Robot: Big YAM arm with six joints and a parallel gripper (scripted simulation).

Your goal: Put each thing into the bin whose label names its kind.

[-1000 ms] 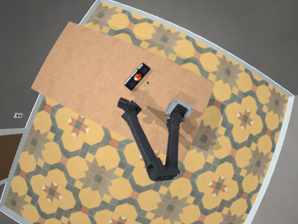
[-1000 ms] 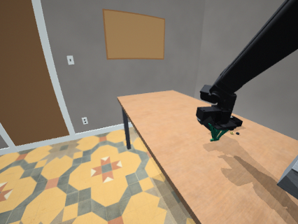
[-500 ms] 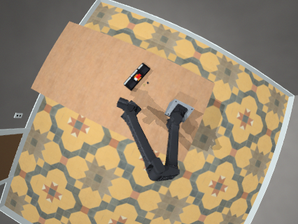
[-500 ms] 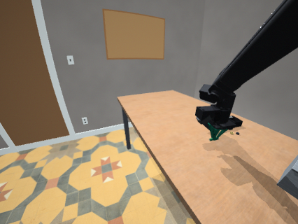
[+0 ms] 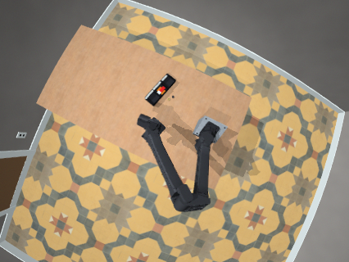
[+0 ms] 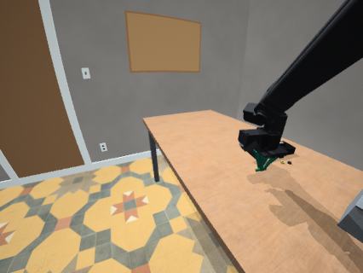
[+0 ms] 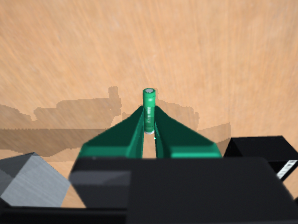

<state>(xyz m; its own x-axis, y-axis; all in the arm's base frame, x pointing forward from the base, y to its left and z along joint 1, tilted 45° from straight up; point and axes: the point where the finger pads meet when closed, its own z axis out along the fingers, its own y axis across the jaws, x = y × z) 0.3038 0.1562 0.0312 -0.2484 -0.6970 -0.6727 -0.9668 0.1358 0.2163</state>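
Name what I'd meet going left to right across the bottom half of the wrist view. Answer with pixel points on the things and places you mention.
Grey metal plate (image 5: 221,133) (image 6: 354,222) (image 7: 37,182) → small green battery (image 7: 149,107) → black bin (image 5: 152,98) (image 7: 255,147).

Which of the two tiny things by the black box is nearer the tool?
The yellowish one; the dark one lies farther off.

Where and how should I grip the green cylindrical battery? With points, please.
Probably best around mid-length, with the fingers (image 6: 258,158) closing across its long sides, as they do now. The green cylindrical battery (image 6: 258,169) (image 7: 149,111) is slim and round, so its flanks suit a pinch.
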